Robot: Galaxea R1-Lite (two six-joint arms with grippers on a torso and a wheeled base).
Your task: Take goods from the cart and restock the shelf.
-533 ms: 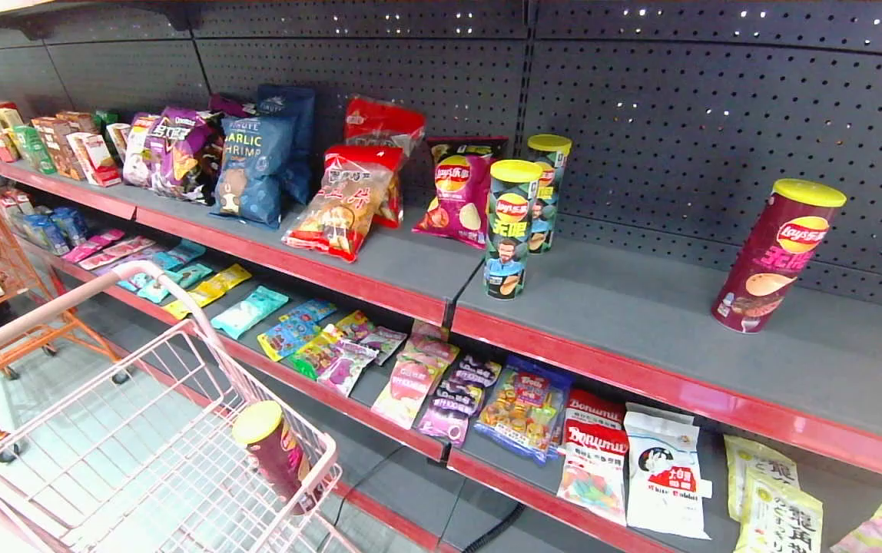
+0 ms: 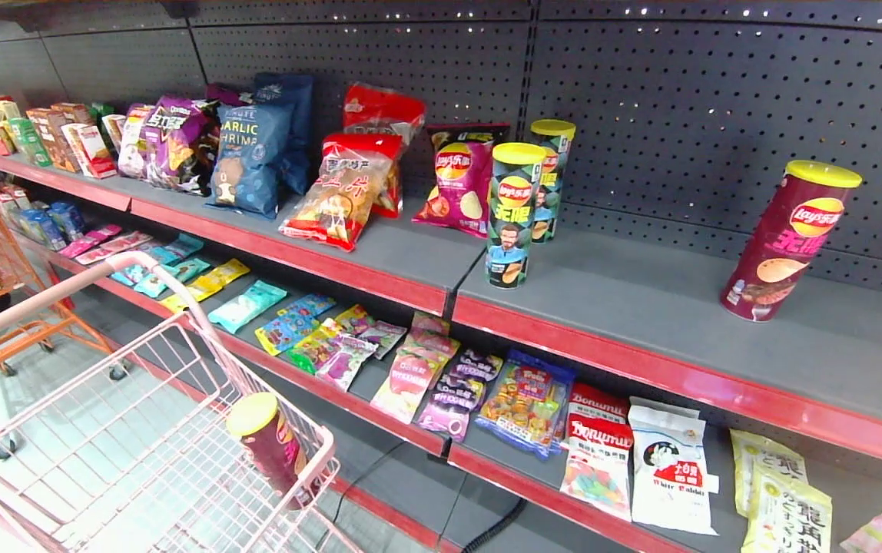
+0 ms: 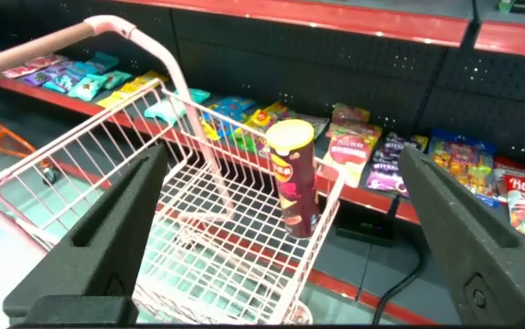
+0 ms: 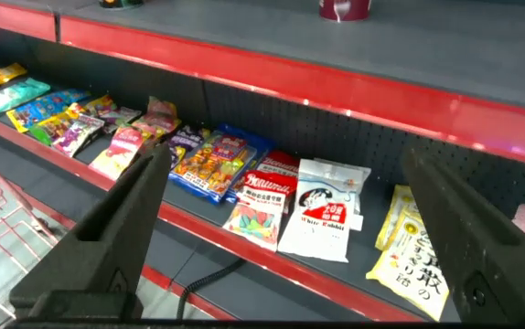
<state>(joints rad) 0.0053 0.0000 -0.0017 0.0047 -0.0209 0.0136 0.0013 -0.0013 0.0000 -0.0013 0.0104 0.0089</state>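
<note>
- One chip can [image 2: 268, 445] with a yellow lid is left in the pink cart [image 2: 49, 298]. It stands in the basket's corner nearest the shelf [image 2: 641, 307]. The wire walls there seem to prop it, though it is hard to tell whether it is quite upright or leaning a little.
- The left end effector [image 3: 283, 160] is held back short of the cart with its fingers spread wide and nothing between them. In the left wrist view the can lies farther off in the gap between the fingers, so I judge the arm is lined up to reach out for it.
- The right end effector [image 4: 285, 157] is also wide open and empty. It is held back from the shelves, high enough for its camera to see the top of the shelf to be filled.
- A maroon can [image 2: 790, 242] of the same kind stands on that shelf. It is well apart from the two green cans [image 2: 514, 215] and the snack bags [image 2: 341, 196] to their left. The bare stretch between looks like the place meant for the cart's can.
- Compared with half a second ago, everything in the head view sits slightly higher. That is the camera moving. The cans hold their places relative to each other, the shelf and the cart.
</note>
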